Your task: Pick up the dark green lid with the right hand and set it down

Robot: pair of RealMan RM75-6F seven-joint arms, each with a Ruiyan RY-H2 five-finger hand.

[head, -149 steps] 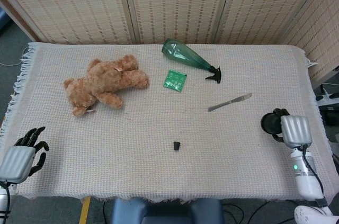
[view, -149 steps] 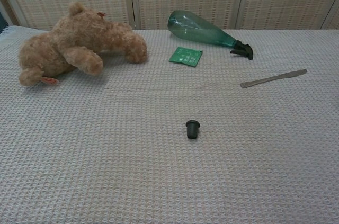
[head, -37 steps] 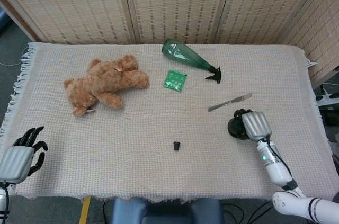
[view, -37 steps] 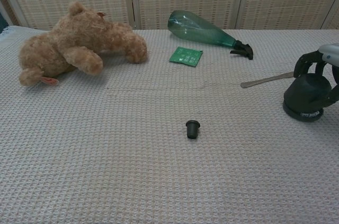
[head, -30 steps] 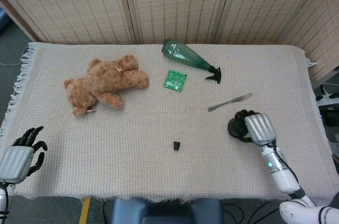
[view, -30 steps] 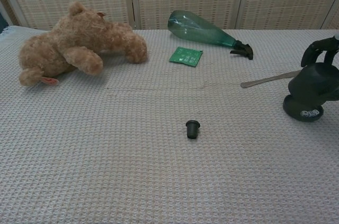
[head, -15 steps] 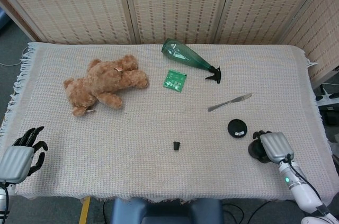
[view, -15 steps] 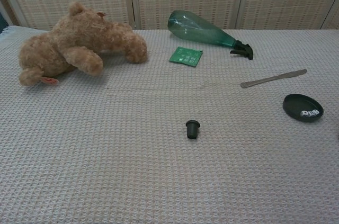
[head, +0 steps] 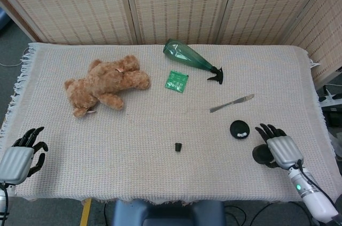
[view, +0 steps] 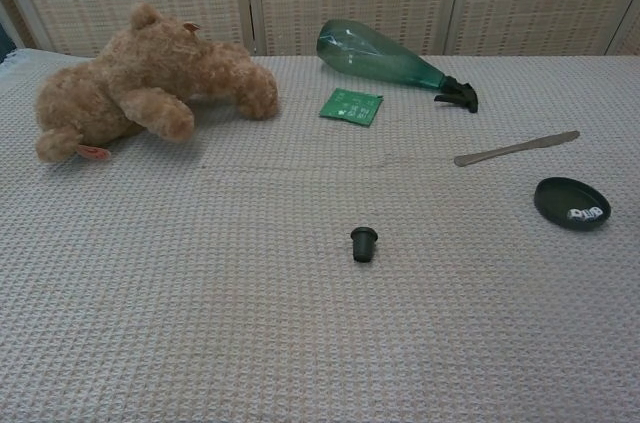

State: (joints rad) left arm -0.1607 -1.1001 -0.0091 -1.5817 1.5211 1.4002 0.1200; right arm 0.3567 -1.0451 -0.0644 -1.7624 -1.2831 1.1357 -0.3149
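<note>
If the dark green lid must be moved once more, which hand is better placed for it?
The right hand. It is open beside the dark green lid on the table's right side, while the left hand sits at the far left edge, with the small black stopper between.

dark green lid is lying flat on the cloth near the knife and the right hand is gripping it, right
Not quite. The dark green lid does lie flat on the cloth near the knife, but the right hand is not gripping it. The head view shows that hand apart from the lid, nearer the table's front edge, fingers spread and holding nothing.
</note>
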